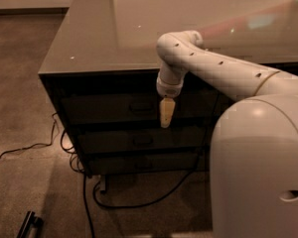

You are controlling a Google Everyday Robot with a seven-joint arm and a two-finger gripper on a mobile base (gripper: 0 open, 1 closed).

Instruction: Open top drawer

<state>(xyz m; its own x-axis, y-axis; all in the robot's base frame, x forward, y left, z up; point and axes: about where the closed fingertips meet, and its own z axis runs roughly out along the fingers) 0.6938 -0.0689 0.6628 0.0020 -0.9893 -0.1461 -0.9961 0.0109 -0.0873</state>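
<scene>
The top drawer is the tallest dark grey-brown front just under the counter top, with a small loop pull at its centre. It sits flush with the cabinet. My gripper hangs from the white arm, pointing down, just right of the pull and in front of the drawer face. Its pale yellowish fingertips show as one narrow piece.
A glossy grey counter top covers the cabinet. Two shallower drawer fronts lie below the top one. Black cables trail over the carpet at the cabinet's foot. My white arm base fills the lower right.
</scene>
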